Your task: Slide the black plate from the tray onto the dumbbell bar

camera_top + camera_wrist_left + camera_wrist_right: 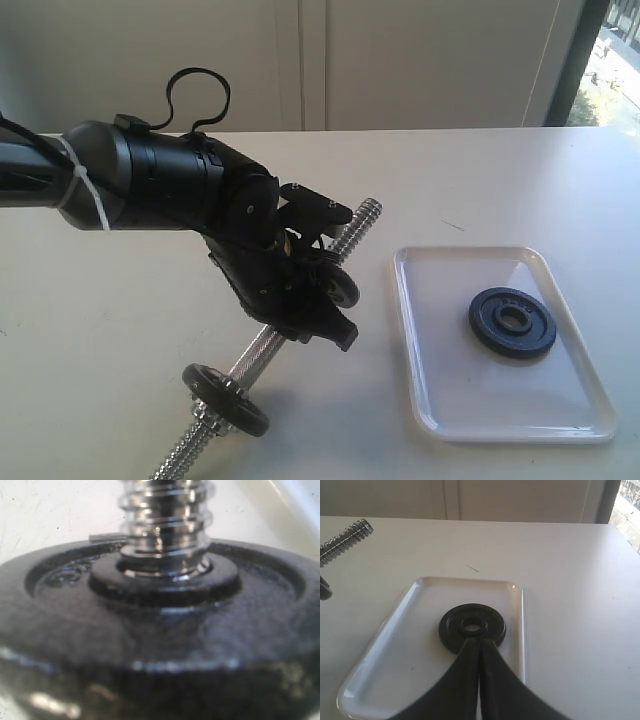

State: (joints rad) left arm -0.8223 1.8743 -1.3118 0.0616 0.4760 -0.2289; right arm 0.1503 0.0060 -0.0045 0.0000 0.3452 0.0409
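Sitting on white table (110, 350): tray (450, 390) holding black plate (488, 322); window (615, 60) behind

- One tray (430, 400), white.
- One loose plate (488, 325), black, lying in the tray.
- One bar (258, 352), chrome, threaded at both ends.
- Two more black weights on the bar: a disc (225, 398) near its lower end and a disc (344, 289) half hidden by the left gripper (325, 270).
- Two grippers: the left gripper and the right gripper (479, 645), the latter seen only in its own wrist view.
- One table (100, 350).
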